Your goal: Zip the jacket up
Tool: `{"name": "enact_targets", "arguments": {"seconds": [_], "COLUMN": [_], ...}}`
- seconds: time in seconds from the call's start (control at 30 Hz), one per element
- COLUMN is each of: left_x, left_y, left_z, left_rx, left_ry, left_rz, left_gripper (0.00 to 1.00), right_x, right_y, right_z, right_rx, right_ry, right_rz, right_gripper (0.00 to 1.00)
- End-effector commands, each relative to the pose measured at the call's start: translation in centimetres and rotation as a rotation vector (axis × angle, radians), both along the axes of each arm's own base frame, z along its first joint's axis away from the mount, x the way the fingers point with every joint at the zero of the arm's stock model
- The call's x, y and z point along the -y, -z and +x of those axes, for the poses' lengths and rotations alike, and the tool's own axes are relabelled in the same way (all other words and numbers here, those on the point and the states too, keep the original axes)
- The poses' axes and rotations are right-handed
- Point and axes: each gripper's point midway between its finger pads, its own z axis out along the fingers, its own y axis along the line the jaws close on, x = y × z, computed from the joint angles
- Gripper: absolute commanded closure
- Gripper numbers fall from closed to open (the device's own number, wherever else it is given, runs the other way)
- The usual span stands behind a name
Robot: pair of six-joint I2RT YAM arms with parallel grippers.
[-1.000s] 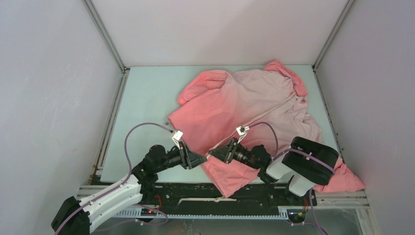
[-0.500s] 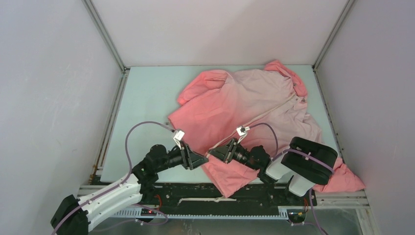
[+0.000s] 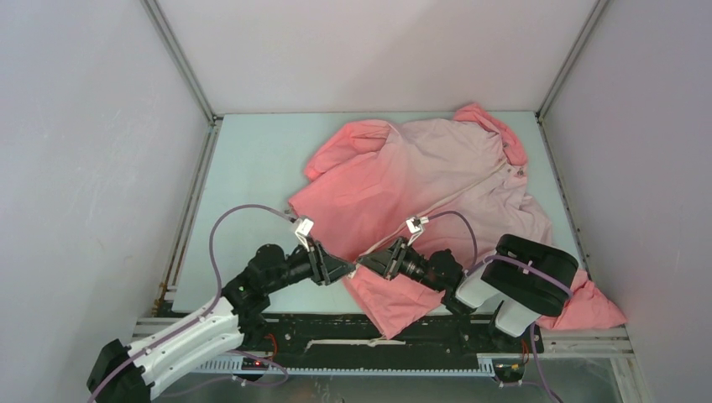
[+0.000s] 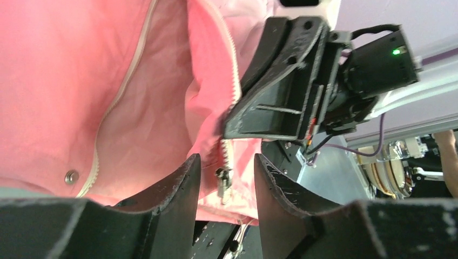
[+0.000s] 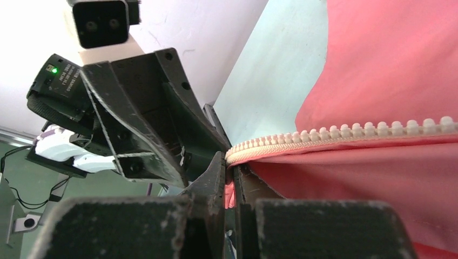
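Observation:
The jacket [image 3: 420,176], coral fading to pale pink, lies spread on the table, its front hem at the near edge. My right gripper [image 3: 363,265] is shut on the hem fabric beside the light zipper [image 5: 345,134] and holds it taut. My left gripper [image 3: 348,270] is open and faces the right one. The metal zipper slider [image 4: 223,178] hangs between its fingertips [image 4: 189,172], untouched. In the left wrist view the zipper tape [image 4: 127,81] runs up the open front, with a snap button [image 4: 71,176] at lower left.
The pale table [image 3: 243,176] is bordered by white walls and metal rails [image 3: 191,201]. A jacket sleeve [image 3: 588,306] hangs over the near right edge. Both arm bases stand on the black front rail [image 3: 369,332].
My left gripper has moved slightly up, and its fingertips bracket the zipper slider. The right gripper and jacket have stayed put.

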Motion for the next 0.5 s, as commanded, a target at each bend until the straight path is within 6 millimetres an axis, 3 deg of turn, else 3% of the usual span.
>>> {"name": "enact_targets", "arguments": {"seconds": [0.0,0.27,0.47], "left_x": [0.6,1.2,1.8], "left_y": [-1.5,-1.1,-1.0], "left_z": [0.0,-0.4,-0.7], "left_rx": [0.027,0.01,0.007], "left_ry": [0.028,0.062,0.087], "left_rz": [-0.021,-0.018,-0.015], "left_gripper": [0.55,0.56,0.65], "right_x": [-0.2,-0.1,-0.1], "right_y": [-2.1,-2.1,-2.2], "right_z": [0.2,0.5,0.6], "right_rx": [0.041,0.037,0.036], "right_ry": [-0.001,0.004,0.005], "right_rz": [0.062,0.064,0.069], "right_gripper": [1.0,1.0,1.0]}}
